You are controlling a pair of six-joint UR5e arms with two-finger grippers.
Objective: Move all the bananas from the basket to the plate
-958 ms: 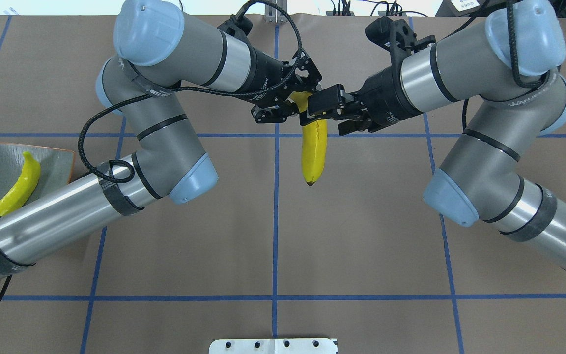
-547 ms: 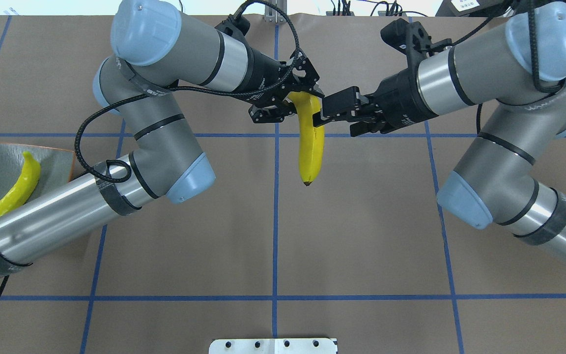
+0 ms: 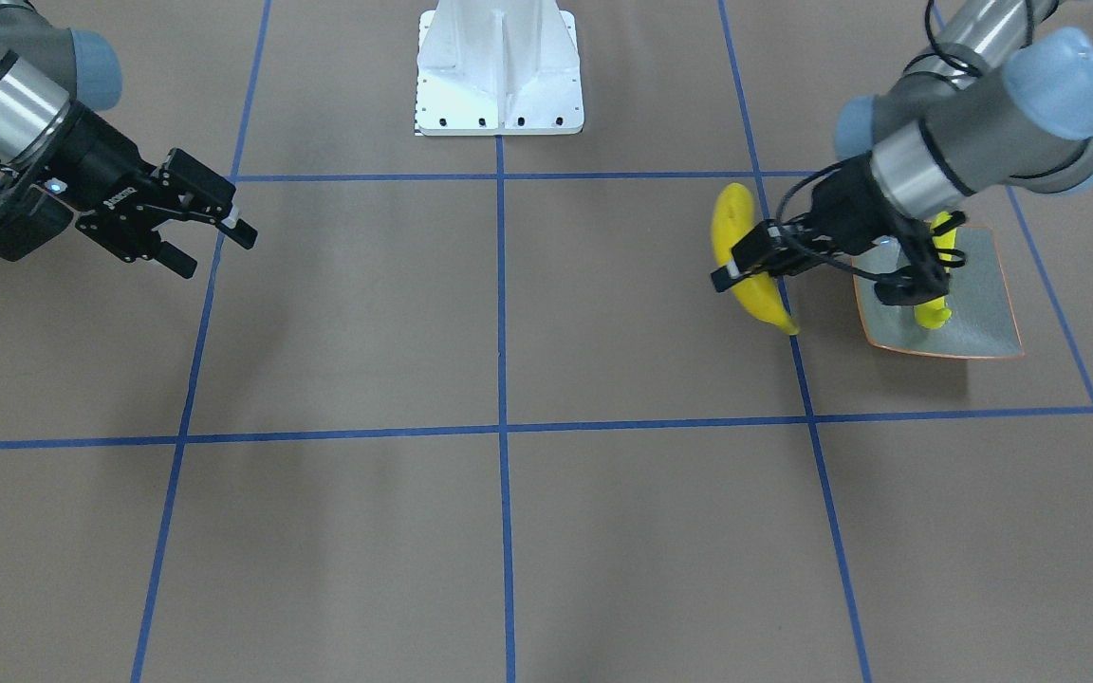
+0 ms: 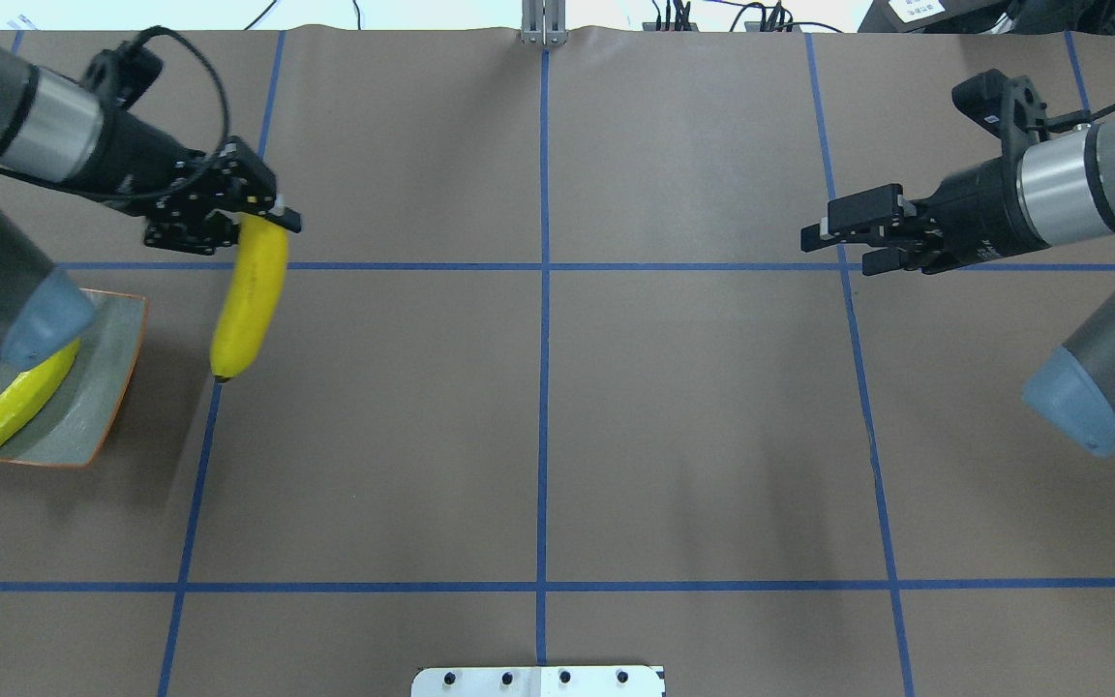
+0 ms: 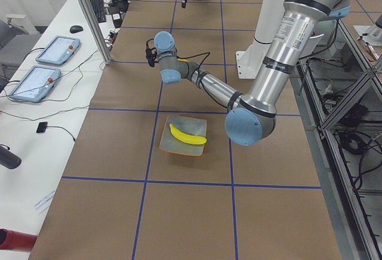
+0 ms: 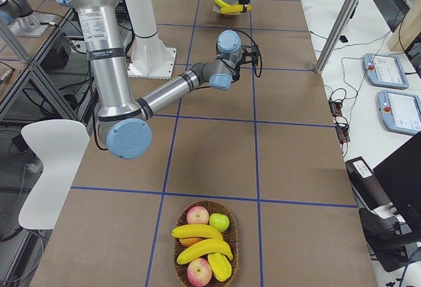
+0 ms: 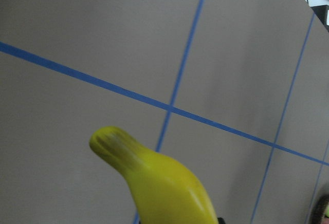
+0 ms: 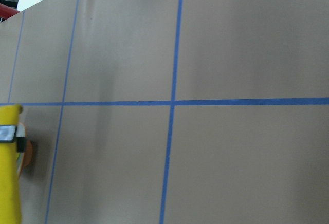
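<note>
The left fingers (image 4: pixel 279 215) are pinching the middle of one banana (image 4: pixel 248 300), which lies roughly level across them with its dark tip toward the white base, above the brown desk (image 4: pixel 538 436) and just beside the plate (image 4: pixel 103 387), on the side nearer the desk's middle and not over the dish. The left wrist view shows only the banana's yellow body and stem end against the blue tape lines. A second banana (image 4: pixel 11 411) lies slantwise on the plate, partly hidden in the overhead view by the left arm's elbow. The right fingers (image 4: pixel 862 209) are spread apart with nothing between them, held above the desk well away on the opposite side and pointing toward the middle. At the desk's far right end stands the woven basket (image 6: pixel 207 203), where at least two more bananas (image 6: pixel 197 232) lie among red and green apples (image 6: pixel 197 216).
</note>
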